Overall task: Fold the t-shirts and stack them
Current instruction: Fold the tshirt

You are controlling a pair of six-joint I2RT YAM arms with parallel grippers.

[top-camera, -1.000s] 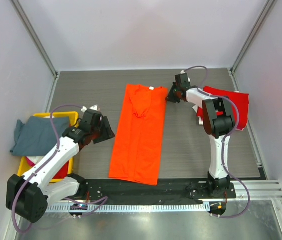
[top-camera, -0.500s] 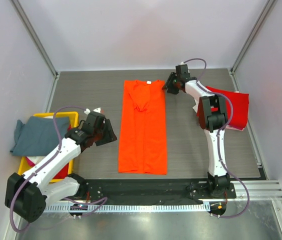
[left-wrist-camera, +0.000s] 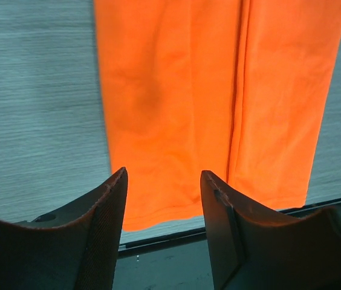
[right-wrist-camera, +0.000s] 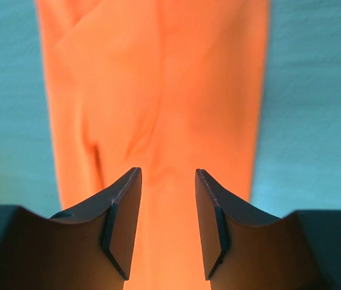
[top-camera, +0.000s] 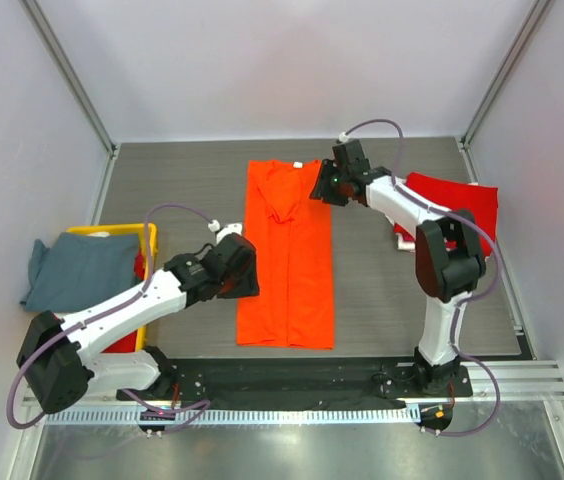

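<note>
- The orange t-shirt [top-camera: 287, 260] lies flat in the middle of the table [top-camera: 382, 290]. It is folded lengthwise into a long narrow strip, with the collar end at the far side and the hem near the front edge.
- A folded-in flap (a sleeve, I think) makes a pointed shape on the upper part of the strip.
- The left fingers [top-camera: 241, 270] are at the strip's left edge, approx. at its lower half.
- In the left wrist view these fingers [left-wrist-camera: 115, 193] are spread, with only orange cloth seen between the tips. The hem corner and the dark table edge are just below.
- The right fingers [top-camera: 321, 185] are at the far right corner of the strip, beside the collar end.
- In the right wrist view they [right-wrist-camera: 129, 193] are spread too and hold nothing. The orange cloth fills the gap between them.
- Whether either pair really touches the cloth, I cannot tell.
- The red t-shirt [top-camera: 467, 215] lies at the right side of the table, well apart from the orange one, w/ something white peeking out at its left edge.
- The grey-blue t-shirt [top-camera: 72, 268] hangs over the yellow bin [top-camera: 112, 232] on the left.
</note>
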